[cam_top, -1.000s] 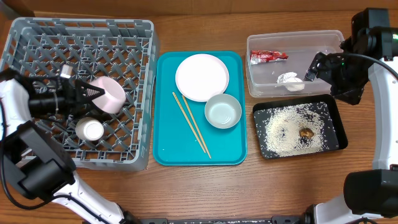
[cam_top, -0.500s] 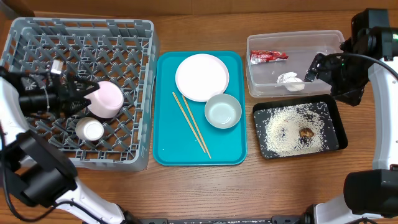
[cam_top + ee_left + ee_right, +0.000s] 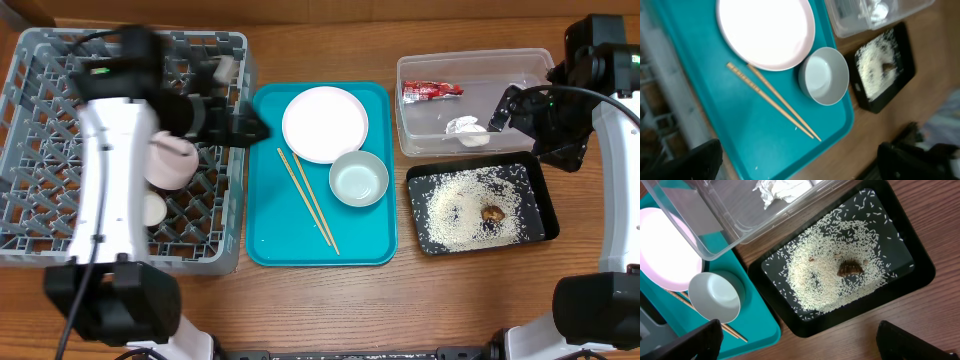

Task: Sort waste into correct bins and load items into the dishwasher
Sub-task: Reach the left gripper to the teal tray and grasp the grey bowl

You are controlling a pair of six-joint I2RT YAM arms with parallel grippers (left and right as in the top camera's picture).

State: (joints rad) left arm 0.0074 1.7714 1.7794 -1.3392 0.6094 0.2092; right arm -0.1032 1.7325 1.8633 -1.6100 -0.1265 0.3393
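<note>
Jaws of the left gripper (image 3: 248, 128) stand wide apart with nothing between them; it hangs over the line where the grey dish rack (image 3: 40, 60) meets the teal serving tray (image 3: 268, 235). On the rack's lattice floor are a pinkish-white bowl (image 3: 175, 160) and, nearer the front wall, a small white cup (image 3: 155, 208), partly hidden by the left arm.

The teal tray carries a round white plate (image 3: 325, 123) at the back, with a pale greenish-white bowl (image 3: 358, 178) just beside its front-right edge. 2 thin wooden chopsticks (image 3: 310, 200) lie slanted to the left of that bowl, close together.

Further right, the clear plastic tub (image 3: 420, 145) contains a red shiny snack wrapper (image 3: 432, 90) and a crumpled white tissue (image 3: 466, 128). Print on the wrapper is too small to read. In front of the tub, the black tray (image 3: 541, 190) holds a spread of loose white rice grains (image 3: 815, 275) with a small dark-brown food scrap (image 3: 849, 268) on top.

The right gripper (image 3: 503, 108) hovers over the tub's right end, near the tissue, its jaws likewise spread wide and holding nothing.
</note>
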